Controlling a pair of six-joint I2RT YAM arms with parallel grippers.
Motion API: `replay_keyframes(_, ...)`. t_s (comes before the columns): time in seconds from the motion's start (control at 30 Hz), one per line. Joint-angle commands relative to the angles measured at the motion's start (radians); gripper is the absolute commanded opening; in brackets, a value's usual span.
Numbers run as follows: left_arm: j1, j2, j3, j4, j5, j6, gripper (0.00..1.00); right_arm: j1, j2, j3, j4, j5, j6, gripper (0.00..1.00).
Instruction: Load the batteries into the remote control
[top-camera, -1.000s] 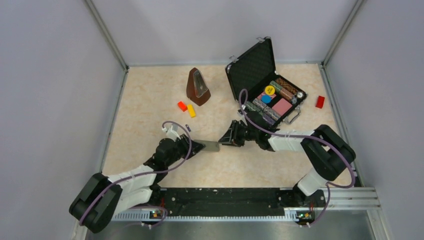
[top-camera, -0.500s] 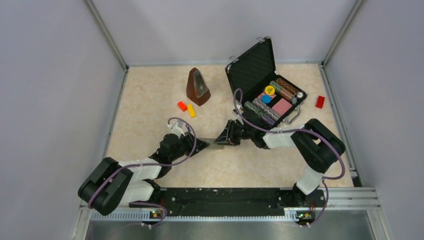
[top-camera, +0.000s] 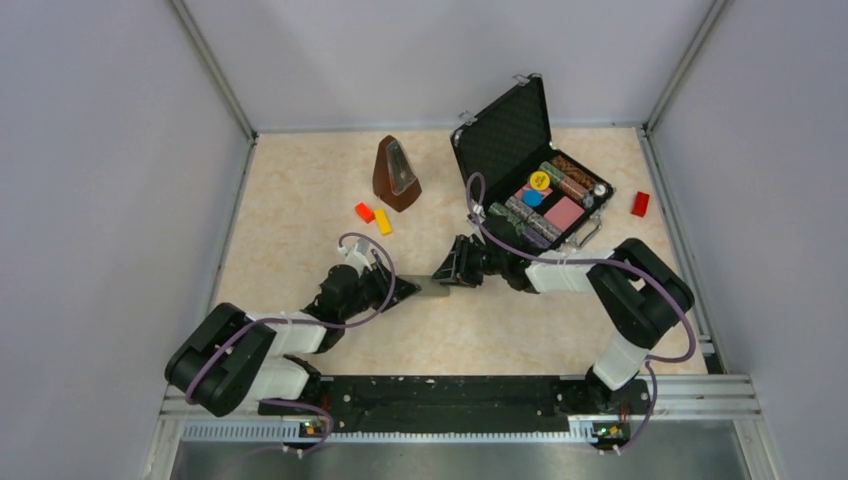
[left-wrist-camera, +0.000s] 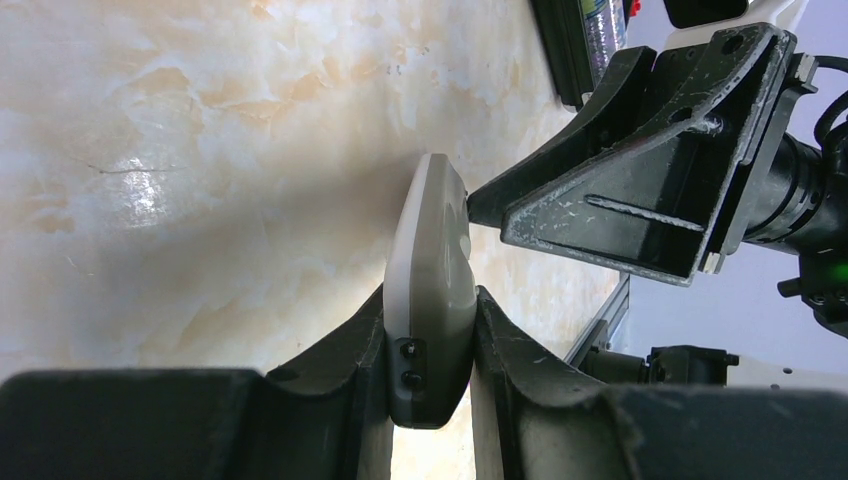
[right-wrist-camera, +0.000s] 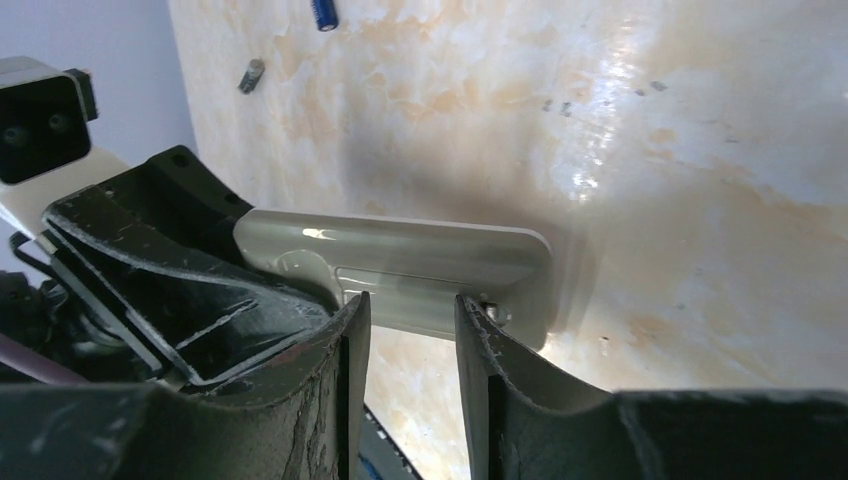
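The remote control is held on edge a little above the table, its grey back showing in the right wrist view. My left gripper is shut on its near end, with a finger on each broad face. My right gripper is slightly open, and its fingertips rest against the remote's back near the free end, with nothing between them. The bluish-purple battery and the dark grey battery lie loose on the table beyond the remote.
An open black case of small parts stands at the back right, close behind the right arm. A brown metronome and red and yellow blocks sit behind the left gripper. A red block lies by the right wall.
Both grippers and the remote have shifted slightly away from the arm bases. The right gripper has closed in on the remote's free end. The left arm's elbow has swung right.
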Motion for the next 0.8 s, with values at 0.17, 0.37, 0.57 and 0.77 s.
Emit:
replay_keyframes(0.17, -0.001, 0.051, -0.022, -0.215, -0.019, 0.098, 0.00, 0.010, -0.035, 0.035, -0.061, 0.104, -0.075, 0.37)
replay_keyframes(0.37, 0.000, 0.062, -0.010, -0.222, -0.012, 0.105, 0.00, 0.012, -0.013, 0.039, -0.049, 0.082, -0.075, 0.38)
replay_keyframes(0.57, 0.002, 0.073, -0.004, -0.223, -0.003, 0.106, 0.00, 0.014, 0.008, 0.042, -0.056, 0.060, -0.087, 0.39)
replay_keyframes(0.77, 0.006, 0.080, 0.005, -0.230, 0.002, 0.098, 0.00, 0.020, 0.006, 0.018, -0.062, 0.062, -0.104, 0.39)
